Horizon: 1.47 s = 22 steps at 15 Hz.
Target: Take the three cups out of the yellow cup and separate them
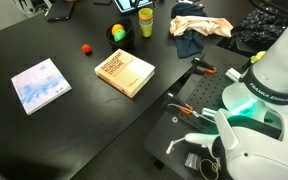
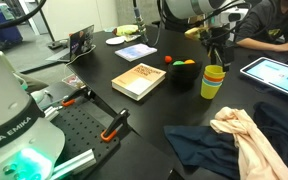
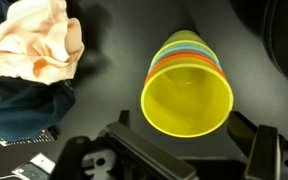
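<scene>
Yellow plastic tumbler (image 2: 213,84), plain and handleless, stands upright on the black tabletop (image 1: 74,125). It sits just beside a black bowl (image 2: 180,74) and near a crumpled peach cloth (image 2: 242,135).

- Wrist view: looks straight down into the tumbler's mouth. The inside reads all yellow. Rim bands of orange, teal and green, the cups beneath the yellow one, show stacked along the far edge. How they seat in one another cannot be told from here.
- Robotiq gripper (image 2: 217,55): hangs directly above the stack, close to it but not touching. Jaws are spread wide with nothing between them. Dark finger bodies frame the bottom of the wrist view, clear of the rim.
- Exterior views: no loose cup lies anywhere on the table, so the whole set is together in one place.

Step in hand, by my reading: the approach for the first extraction. Nothing is out yet, so the task stands at its start.

Next move, as a judgement: lower with one finger inside a rim and one outside, and pinch a single wall. Lift slowly, since nested plastic tends to drag its neighbours up. Set that cup down on bare table, well apart from the bowl and cloth.
</scene>
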Each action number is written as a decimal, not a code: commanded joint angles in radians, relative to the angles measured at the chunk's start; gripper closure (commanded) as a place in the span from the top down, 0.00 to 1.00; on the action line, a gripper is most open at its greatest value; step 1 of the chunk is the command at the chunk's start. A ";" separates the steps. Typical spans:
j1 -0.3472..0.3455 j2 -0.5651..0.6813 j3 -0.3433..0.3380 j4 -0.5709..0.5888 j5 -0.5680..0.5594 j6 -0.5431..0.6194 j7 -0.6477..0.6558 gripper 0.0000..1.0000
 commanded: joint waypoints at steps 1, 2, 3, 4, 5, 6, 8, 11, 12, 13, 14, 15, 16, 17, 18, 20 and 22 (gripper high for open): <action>0.017 -0.052 -0.013 -0.054 0.006 -0.008 -0.009 1.00; 0.016 -0.052 -0.008 -0.057 0.010 0.002 -0.008 1.00; 0.015 -0.053 -0.004 -0.059 0.012 0.006 -0.008 1.00; 0.015 -0.052 -0.001 -0.061 0.014 0.015 -0.007 1.00; 0.015 -0.051 0.003 -0.061 0.016 0.019 -0.006 1.00; 0.016 -0.047 0.006 -0.059 0.017 0.021 -0.006 1.00; 0.018 -0.039 0.014 -0.056 0.022 0.035 -0.005 1.00; 0.022 -0.031 0.023 -0.054 0.031 0.046 -0.004 1.00; 0.026 -0.029 0.020 -0.052 0.028 0.045 -0.004 1.00; 0.031 -0.028 0.016 -0.052 0.023 0.041 -0.003 1.00; 0.036 -0.026 0.011 -0.053 0.017 0.040 -0.002 1.00; 0.042 -0.025 0.006 -0.052 0.010 0.036 0.000 1.00; 0.044 -0.025 0.002 -0.051 0.008 0.028 0.001 1.00; 0.046 -0.026 0.000 -0.050 0.007 0.024 -0.001 1.00; 0.048 -0.027 -0.004 -0.049 0.005 0.015 -0.001 1.00; 0.050 -0.034 -0.010 -0.051 0.003 0.010 0.001 1.00; 0.053 -0.038 -0.021 -0.052 -0.003 0.007 0.002 1.00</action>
